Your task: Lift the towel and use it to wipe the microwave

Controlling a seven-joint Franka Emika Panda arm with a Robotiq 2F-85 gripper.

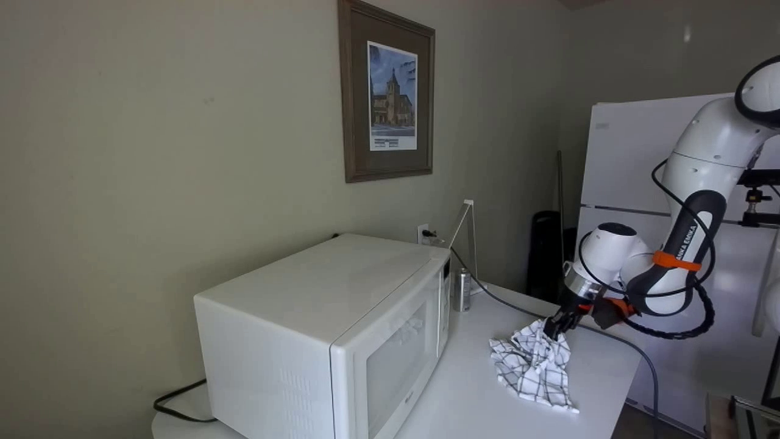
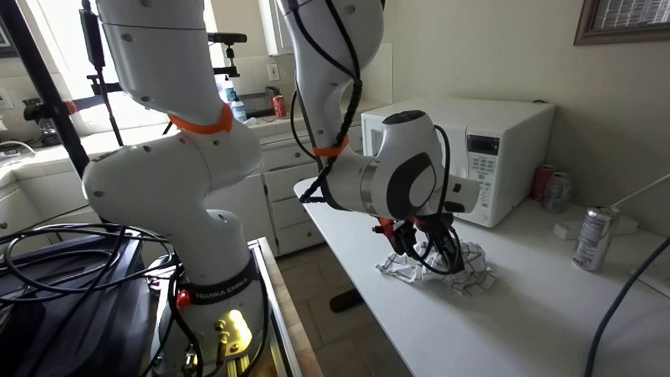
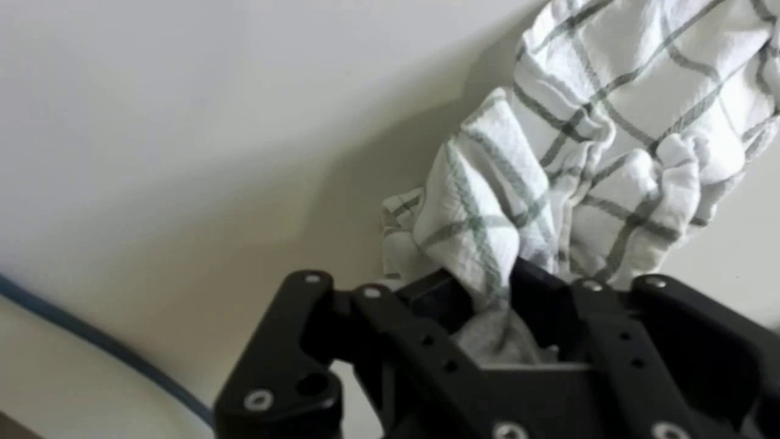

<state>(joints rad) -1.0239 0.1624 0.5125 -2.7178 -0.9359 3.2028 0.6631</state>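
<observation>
Wrist view | tool pinching towel | exterior view: arm base "FRANKA EMIKA"

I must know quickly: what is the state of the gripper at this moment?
Gripper: closed, holding a bunched part of the towel between its fingers.

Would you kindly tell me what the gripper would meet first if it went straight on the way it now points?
The gripper points down, so it would most likely press into the bunched towel it grips, then the white tabletop underneath; the gap to that is unclear.
</observation>
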